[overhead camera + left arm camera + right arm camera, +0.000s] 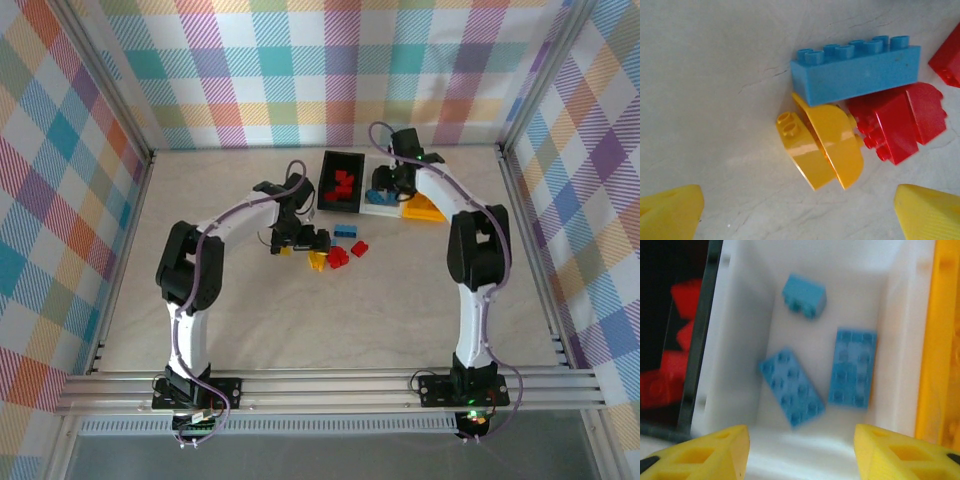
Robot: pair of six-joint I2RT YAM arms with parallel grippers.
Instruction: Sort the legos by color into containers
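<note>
Tabletop [715,75]: left jaws apart, empty, over yellow lego [822,147]; right jaws apart over white bin [900,340].

Pale beige tabletop [300,320], pastel plaid cloth walls [330,70], aluminium frame rails [330,390] along near edge

The top external camera sits above and behind the near edge of the table [400,320] and looks down over all of it to the far edge. The left wrist camera faces straight down, very close to the table's middle, on a blue lego [860,72], a yellow lego [825,145] and a red lego [897,122], a cluster the top view shares. The right wrist camera looks closely down into the white bin [900,340] by the far edge, likewise shared.
</note>
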